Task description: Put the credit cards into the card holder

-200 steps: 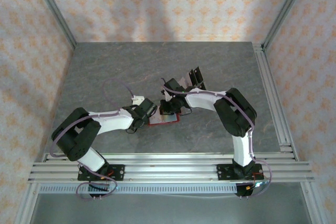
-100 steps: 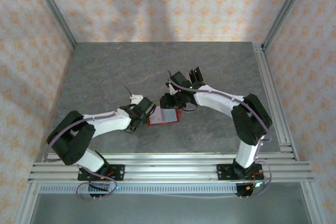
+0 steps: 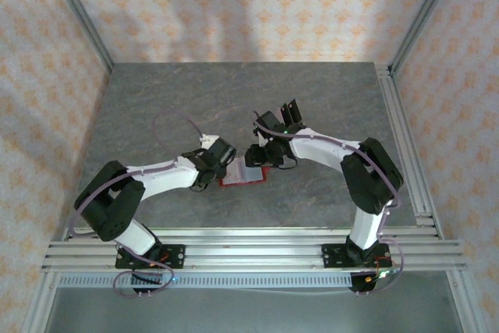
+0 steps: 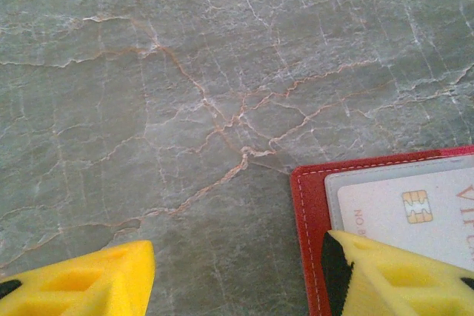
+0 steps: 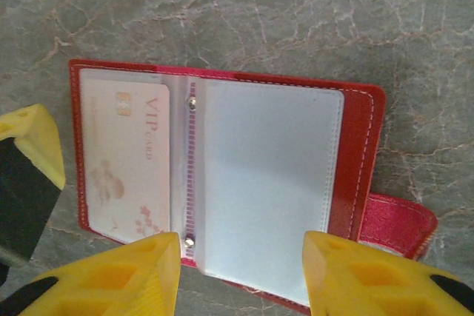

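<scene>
Already inside the open card holder (image 5: 361,155), one pale credit card (image 5: 122,160).

Both arms are bent at the elbows and reached inward, wrists pitched down. The left gripper (image 3: 221,169) (image 4: 237,286) and right gripper (image 3: 257,158) (image 5: 241,271) are brought near each other, jaws parted.

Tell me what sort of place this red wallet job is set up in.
Most likely a purpose-built robot test cell, not a home or shop: a stone-look tabletop boxed in by patterned wall panels on metal posts, with aluminium rails along the near edge carrying both arm bases.
</scene>
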Robot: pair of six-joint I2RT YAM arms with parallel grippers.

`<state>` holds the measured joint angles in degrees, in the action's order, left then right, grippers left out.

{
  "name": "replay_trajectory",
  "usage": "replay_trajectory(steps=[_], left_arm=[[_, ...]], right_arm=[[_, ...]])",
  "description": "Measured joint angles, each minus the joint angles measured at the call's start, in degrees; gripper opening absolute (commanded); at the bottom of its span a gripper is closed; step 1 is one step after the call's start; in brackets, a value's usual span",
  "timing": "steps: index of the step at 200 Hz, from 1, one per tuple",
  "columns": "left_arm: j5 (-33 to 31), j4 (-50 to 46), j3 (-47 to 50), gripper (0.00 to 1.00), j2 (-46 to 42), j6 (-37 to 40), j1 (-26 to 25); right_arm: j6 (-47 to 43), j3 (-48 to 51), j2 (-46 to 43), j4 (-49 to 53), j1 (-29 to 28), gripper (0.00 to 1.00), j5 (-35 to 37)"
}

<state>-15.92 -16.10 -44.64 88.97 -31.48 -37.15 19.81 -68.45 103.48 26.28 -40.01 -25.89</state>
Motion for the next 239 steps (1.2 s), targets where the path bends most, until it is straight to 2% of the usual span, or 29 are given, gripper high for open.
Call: replay_trajectory(steps=[94,239], left_arm=[[1.3,3.4,0.5,0.62,2.1,-0.1,-0.9],[1.6,4.5,0.9,0.62,2.7,-0.6,-1.5]], right_arm=[[-0.4,0.0,3.6,-1.1,0.0,0.48,-0.7],[2.7,0.0,6.0,-7.4,0.0,0.48,-10.2]])
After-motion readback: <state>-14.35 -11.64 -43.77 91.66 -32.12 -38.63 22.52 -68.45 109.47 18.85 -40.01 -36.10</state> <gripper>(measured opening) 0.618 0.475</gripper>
